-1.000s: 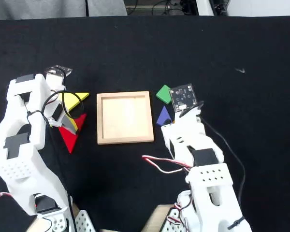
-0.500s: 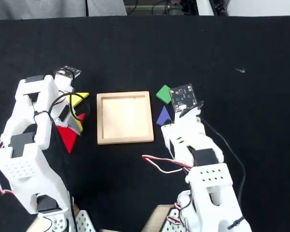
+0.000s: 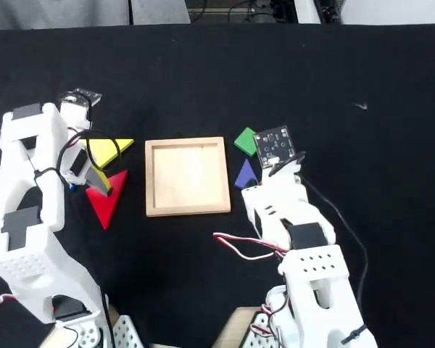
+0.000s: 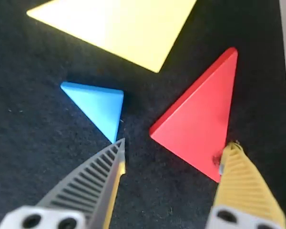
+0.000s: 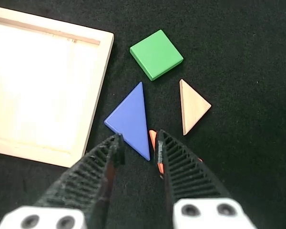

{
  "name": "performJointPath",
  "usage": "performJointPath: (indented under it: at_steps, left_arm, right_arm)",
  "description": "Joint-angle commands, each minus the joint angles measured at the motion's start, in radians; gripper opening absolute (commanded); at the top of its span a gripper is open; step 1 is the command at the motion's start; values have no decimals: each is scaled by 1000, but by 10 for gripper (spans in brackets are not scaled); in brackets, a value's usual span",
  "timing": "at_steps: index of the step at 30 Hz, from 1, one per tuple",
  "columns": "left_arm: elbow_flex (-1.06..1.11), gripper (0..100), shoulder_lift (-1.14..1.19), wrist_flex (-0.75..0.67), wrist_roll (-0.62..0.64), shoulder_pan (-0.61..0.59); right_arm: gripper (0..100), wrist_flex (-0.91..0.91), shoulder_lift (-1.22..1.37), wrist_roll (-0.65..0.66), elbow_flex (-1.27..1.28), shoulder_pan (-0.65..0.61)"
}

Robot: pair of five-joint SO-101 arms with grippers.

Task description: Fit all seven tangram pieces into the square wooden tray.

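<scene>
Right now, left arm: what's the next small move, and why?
Probably lower the left hand and close on the red triangle: its fingers are open astride that piece's corner, the light blue triangle lies just outside one finger, and the tray has no piece yet.

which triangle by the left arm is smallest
The light blue wooden triangle; the yellow wooden triangle and red wooden triangle beside it are clearly larger.
</scene>
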Motion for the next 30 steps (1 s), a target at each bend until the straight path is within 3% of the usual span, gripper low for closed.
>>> performJointPath:
  at_steps: [1,6,30]
  left_arm:
    - [41,315,-8,-74,-11,-15]
    - [82,311,51,-130,-9,-2]
    - [54,260,110,-121,97,122]
  right_arm:
    - [124,-21,-24,6,-7,-15]
    - [124,-21,-24,6,-5,-15]
    - [124,-21,-24,6,-5,-12]
